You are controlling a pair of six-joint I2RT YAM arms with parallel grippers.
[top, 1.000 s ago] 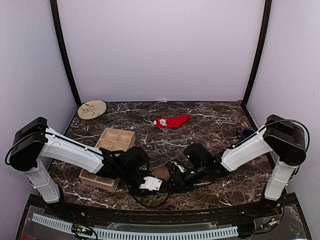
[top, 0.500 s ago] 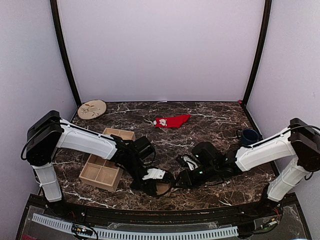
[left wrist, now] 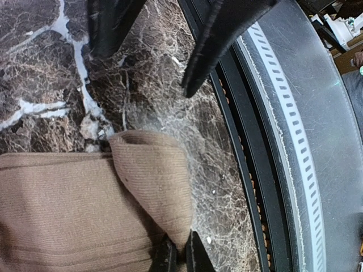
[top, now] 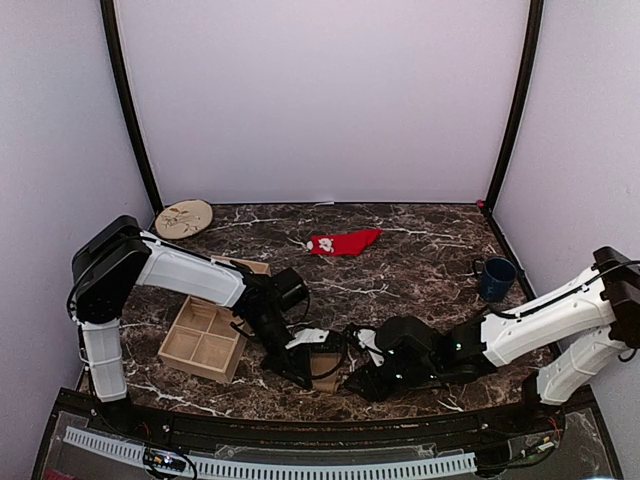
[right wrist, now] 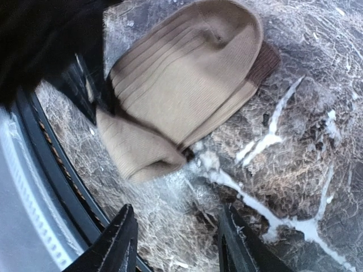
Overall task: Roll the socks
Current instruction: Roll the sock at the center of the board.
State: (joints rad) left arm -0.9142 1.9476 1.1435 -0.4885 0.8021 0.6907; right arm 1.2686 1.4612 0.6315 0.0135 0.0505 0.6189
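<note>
Pinching a folded corner of the tan sock (left wrist: 85, 209), the left gripper (left wrist: 178, 254) has its fingers pressed together on the fabric. The sock lies folded by the marble table's (top: 430, 250) front edge, bottom centre of the overhead frame. Just beside it, the right gripper (right wrist: 178, 241) hovers, spread and empty. The red sock (top: 345, 242) lies well apart, upper centre.

Tan sock (left wrist: 68, 209) runs off the left and bottom edges of the left wrist view, whose bottom edge also crops the left gripper (left wrist: 178, 256). From above, at lower centre, that gripper and the right gripper (top: 360, 382) hide most of it.
</note>
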